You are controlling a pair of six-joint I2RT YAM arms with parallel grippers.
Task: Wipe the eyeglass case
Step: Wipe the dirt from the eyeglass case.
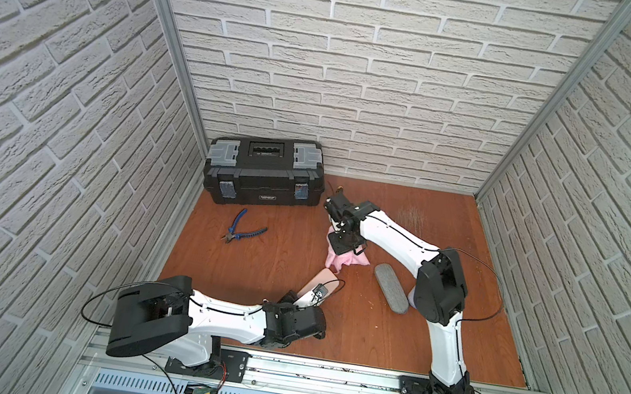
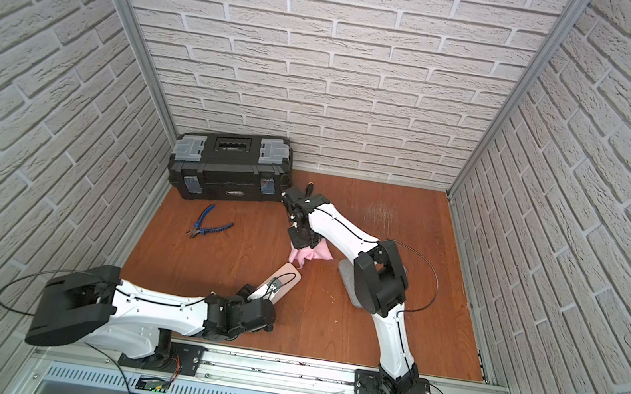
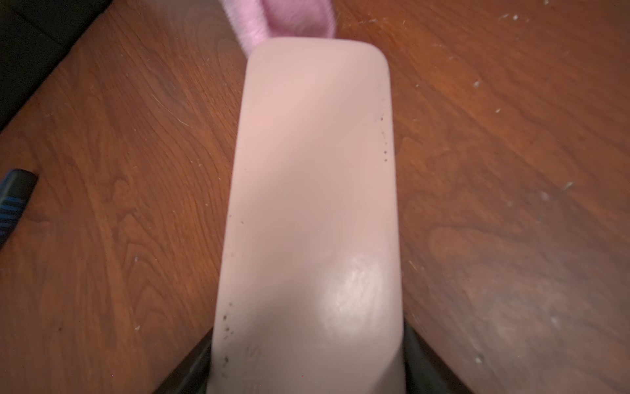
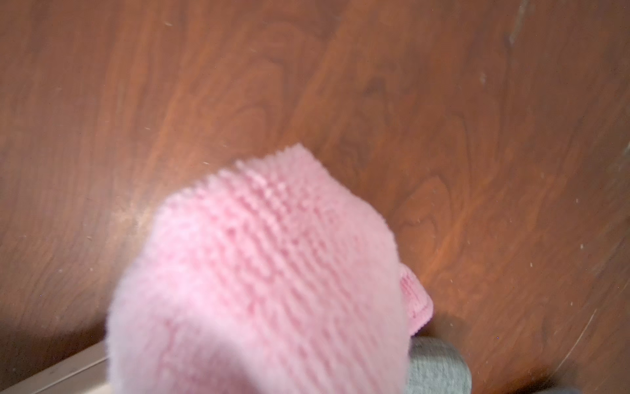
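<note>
Brown wood table [image 1: 369,339] lies inside a cell of white brick walls [image 1: 365,67], and both arms stand on a metal rail at its near edge.

Nearest, the left gripper [image 1: 296,299] pinches the case [image 1: 322,278] at its near end. In the left wrist view a dark finger [image 3: 191,371] shows on each long side of it. This case is pale pink-beige with round corners and has small dark specks along its edges. It lies left of the table's middle and points away toward the cloth [image 1: 357,259].

A little farther, on the right, a grey oval item [image 1: 391,287] lies flat on the table, partly behind the right arm.

Past the case, the right gripper [image 1: 339,253] points down with its jaws pressed together on the pink cloth, which hangs under it in a bunch. The cloth's lower tip is right at the far end of the case; I cannot tell if they touch.

Farther left, blue pliers [image 1: 244,229] lie on the table. Behind them a black toolbox [image 1: 265,172] stands closed in the far left corner.
</note>
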